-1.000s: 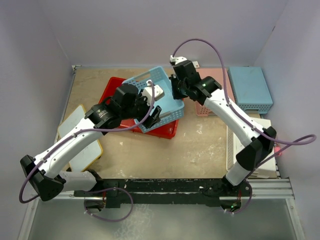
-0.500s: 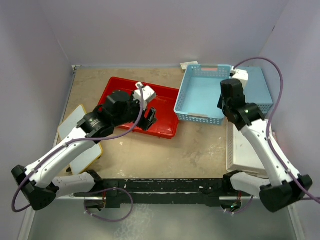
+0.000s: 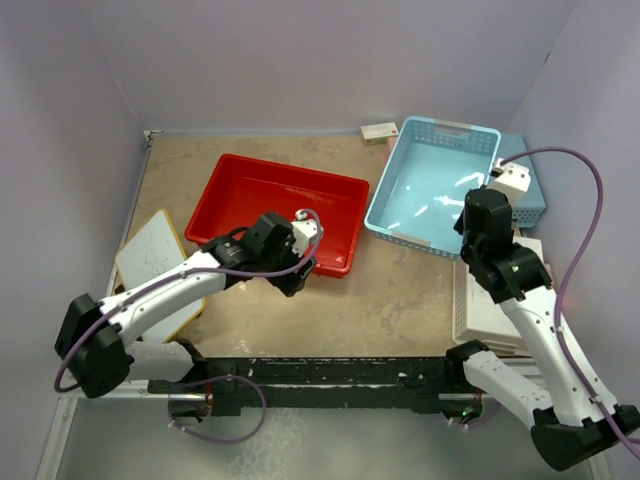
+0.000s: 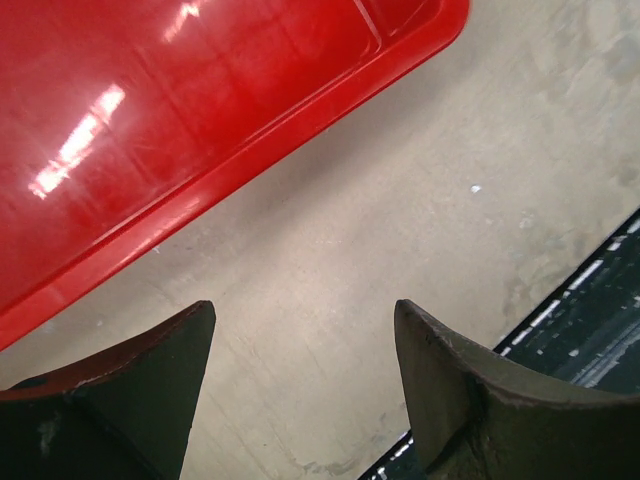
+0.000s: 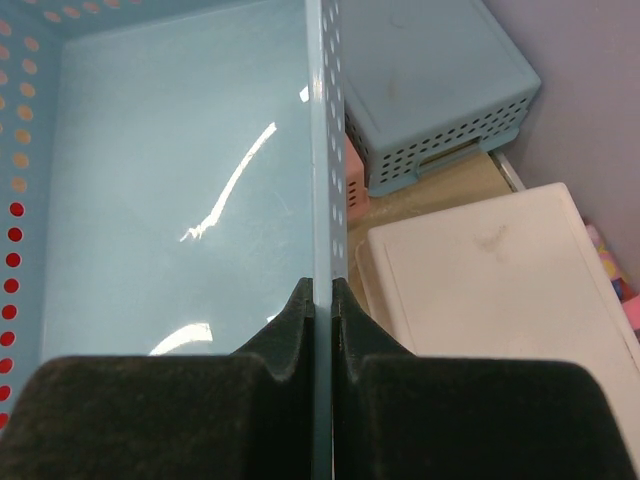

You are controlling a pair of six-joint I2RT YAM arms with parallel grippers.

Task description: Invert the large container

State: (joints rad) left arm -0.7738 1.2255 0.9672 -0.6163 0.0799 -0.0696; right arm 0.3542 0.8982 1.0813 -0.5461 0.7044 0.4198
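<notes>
**Red tray lies open side up; left pincer open beside it, right pincer clamped on a blue basket**

Red plastic fills the middle-left of the overhead view. This is the large container (image 3: 270, 195), a shallow rectangular tray with solid walls. It rests flat on the beige, scuffed tabletop (image 3: 400, 290) with its open side facing up, and it holds nothing. It has not yet been turned over.

The left arm reaches in from the near left. Its left pincer (image 4: 300, 320) hangs just off the tray's near right corner with the fingers spread wide and nothing between them. In the left wrist view only bare tabletop shows in the gap, and the tray's glossy near rim crosses the upper left of that view without touching either finger.

The right arm stands on the right side. Its right pincer (image 5: 320, 300) is closed tight on the thin perforated side wall of a light-blue basket (image 3: 430, 180), with one dark pad on each face of the wall. The basket's open side faces up, and it sits to the right of the red tray, close to it but apart.

Past the gripped wall, the right wrist view shows a second light-blue basket (image 5: 430, 90) lying upside down. A sliver of a pink basket (image 5: 353, 185) shows beside it, and a white container (image 5: 500, 290) lies nearer the camera. A flat white board (image 3: 148, 250) lies at the left edge of the tabletop, and a small pale box (image 3: 380, 131) sits at the far edge.
</notes>
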